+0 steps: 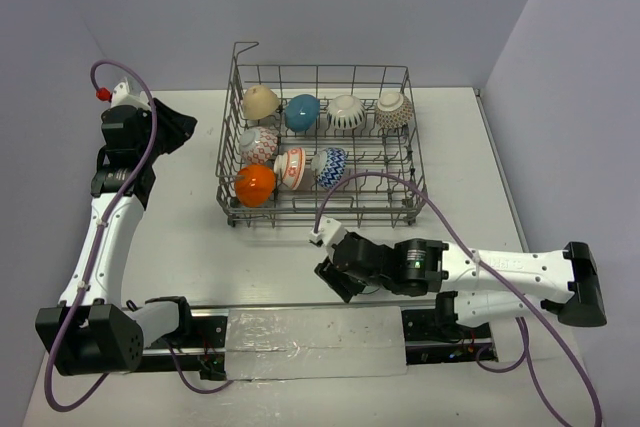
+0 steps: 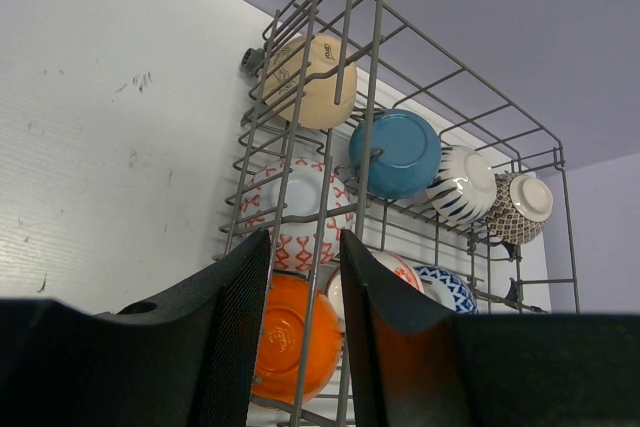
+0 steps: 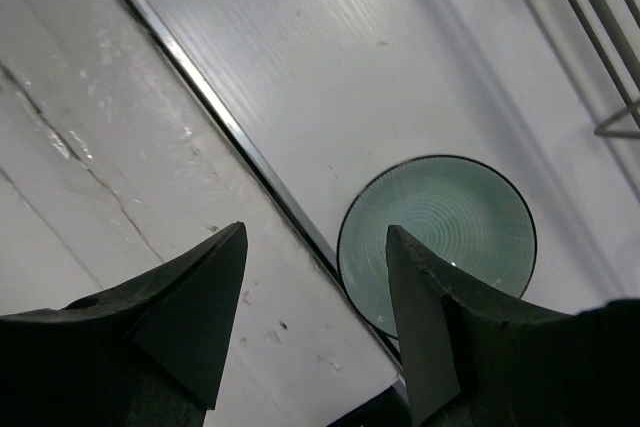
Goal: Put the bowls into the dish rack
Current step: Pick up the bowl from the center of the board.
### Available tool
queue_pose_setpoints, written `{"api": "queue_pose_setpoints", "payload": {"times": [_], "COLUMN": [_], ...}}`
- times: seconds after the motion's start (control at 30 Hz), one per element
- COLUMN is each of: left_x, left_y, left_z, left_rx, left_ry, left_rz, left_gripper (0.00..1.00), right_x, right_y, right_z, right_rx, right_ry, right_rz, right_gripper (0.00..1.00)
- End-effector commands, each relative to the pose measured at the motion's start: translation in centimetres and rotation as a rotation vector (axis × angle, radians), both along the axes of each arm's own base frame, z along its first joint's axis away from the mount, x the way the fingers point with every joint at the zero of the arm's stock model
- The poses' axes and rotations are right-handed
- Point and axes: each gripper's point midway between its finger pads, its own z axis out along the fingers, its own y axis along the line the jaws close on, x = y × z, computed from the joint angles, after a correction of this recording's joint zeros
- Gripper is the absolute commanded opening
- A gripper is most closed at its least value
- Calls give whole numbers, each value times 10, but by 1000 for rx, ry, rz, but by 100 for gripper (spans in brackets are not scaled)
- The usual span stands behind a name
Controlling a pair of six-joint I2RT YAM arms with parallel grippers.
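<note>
Eight bowls [image 1: 292, 167]: in the dish rack [image 1: 322, 68];
Pale green bowl [image 3: 437, 237]: slick, brittle; I'd pinch its rim;
Right gripper [image 3: 315, 230]: spread, empty, over it;
Left gripper [image 2: 305, 237]: parted, empty.

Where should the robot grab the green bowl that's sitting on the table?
Probably by its rim, coming straight down from above. The green bowl sits open side up on the table, so its thin edge is free: one finger can go inside and one outside. Its round body looks hard to squeeze from the sides. The right gripper is open beside it.
</note>
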Motion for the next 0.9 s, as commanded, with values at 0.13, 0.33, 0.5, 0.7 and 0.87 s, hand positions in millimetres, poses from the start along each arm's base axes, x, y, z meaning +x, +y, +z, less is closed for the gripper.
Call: {"api": "queue_pose_setpoints", "payload": {"times": [0.13, 0.33, 0.5, 0.7, 0.87], "left_x": [-2, -2, -2, -2, -2], "left_y": [-4, -5, -6, -7, -8], "left_z": [18, 18, 18, 18, 18], "left_rx": [-2, -4, -4, -4, -1], "left_ry": [-68, -70, -68, -68, -70], "left_rz": [-18, -22, -23, -25, -24], "left_gripper": [40, 40, 40, 40, 40], "right_x": [5, 2, -1, -2, -5], "right_y": [-16, -18, -13, -13, -8], "right_z": [3, -9, -22, -37, -41], "right_rx": [-13, -87, -113, -162, -170], "right_ry": [-22, -22, -5, 2, 17], "right_rz": [-154, -163, -147, -142, -124], "right_gripper": [65, 64, 63, 63, 63]}}
